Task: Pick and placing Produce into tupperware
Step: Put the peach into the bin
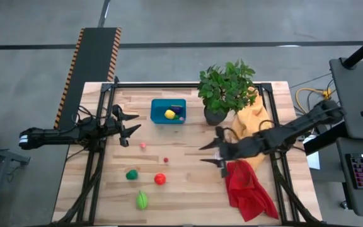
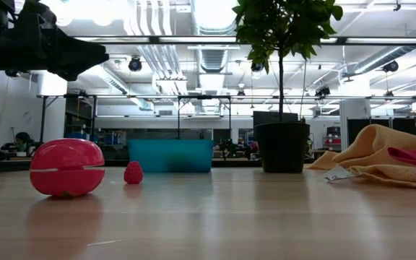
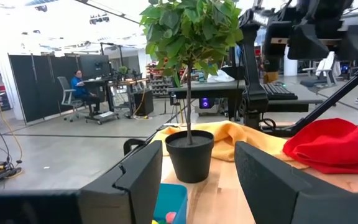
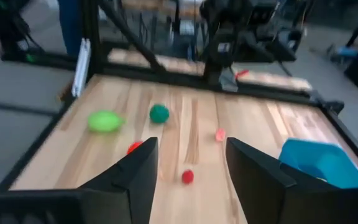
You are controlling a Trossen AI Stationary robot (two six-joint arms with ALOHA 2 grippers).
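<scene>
Right gripper (image 1: 210,154) hangs parted and empty, facing the loose toy produce.

Its dark fingers (image 4: 135,177) frame the small red ball (image 4: 188,177); the arm is drawing back to its rest place, the gripper closing empty and the loose pieces left where they are. The left gripper (image 1: 130,127), parted and empty, waits beside the teal rectangular plastic tupperware (image 1: 159,113), which holds a yellow piece (image 1: 169,114) and a purple piece (image 1: 178,111).
</scene>
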